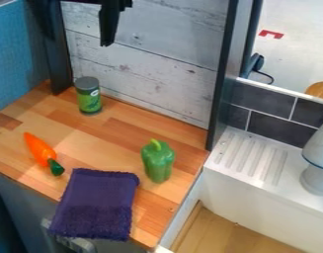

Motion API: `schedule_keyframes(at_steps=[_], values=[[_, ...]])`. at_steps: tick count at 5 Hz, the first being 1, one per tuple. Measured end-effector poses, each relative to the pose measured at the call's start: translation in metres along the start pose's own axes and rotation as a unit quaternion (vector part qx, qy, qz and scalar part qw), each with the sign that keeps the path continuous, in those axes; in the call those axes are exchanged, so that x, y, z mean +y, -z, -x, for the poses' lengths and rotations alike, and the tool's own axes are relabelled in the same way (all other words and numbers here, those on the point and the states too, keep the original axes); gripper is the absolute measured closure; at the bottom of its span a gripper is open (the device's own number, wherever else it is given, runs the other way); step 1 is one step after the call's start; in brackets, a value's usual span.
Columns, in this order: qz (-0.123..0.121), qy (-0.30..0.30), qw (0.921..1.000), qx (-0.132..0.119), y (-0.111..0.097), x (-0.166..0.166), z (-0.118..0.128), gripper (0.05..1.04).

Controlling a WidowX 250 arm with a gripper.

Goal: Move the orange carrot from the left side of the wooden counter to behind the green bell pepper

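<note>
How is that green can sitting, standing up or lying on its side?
Standing up: the green can is on the wooden counter, its round grey top facing upward.

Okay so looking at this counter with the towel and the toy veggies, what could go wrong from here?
The purple towel hangs over the front edge of the counter, so a light tug might slide it off. The green pepper stands upright near the right edge; a bump could tip it over. The can stands close to the back wall, below the gripper, so a careless descent might knock it.
</note>
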State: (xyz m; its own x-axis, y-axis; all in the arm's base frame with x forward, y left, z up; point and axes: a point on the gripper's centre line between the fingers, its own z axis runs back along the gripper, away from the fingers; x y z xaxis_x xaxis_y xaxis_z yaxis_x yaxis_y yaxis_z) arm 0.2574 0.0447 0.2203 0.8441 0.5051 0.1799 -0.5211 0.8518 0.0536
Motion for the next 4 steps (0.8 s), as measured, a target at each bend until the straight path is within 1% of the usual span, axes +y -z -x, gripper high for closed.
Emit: schedule_keyframes(at_steps=[1, 2, 3, 4], values=[[-0.003, 0.004, 0.9999, 0.01, 0.009, -0.001, 0.001, 0.083], [0.009, -0.02, 0.9997, 0.005, 0.05, 0.011, -0.011, 0.083], [0.008, -0.041, 0.9989, -0.022, 0.073, 0.018, -0.015, 0.083], [-0.007, -0.074, 0.9966, -0.035, 0.099, 0.033, -0.021, 0.083]])
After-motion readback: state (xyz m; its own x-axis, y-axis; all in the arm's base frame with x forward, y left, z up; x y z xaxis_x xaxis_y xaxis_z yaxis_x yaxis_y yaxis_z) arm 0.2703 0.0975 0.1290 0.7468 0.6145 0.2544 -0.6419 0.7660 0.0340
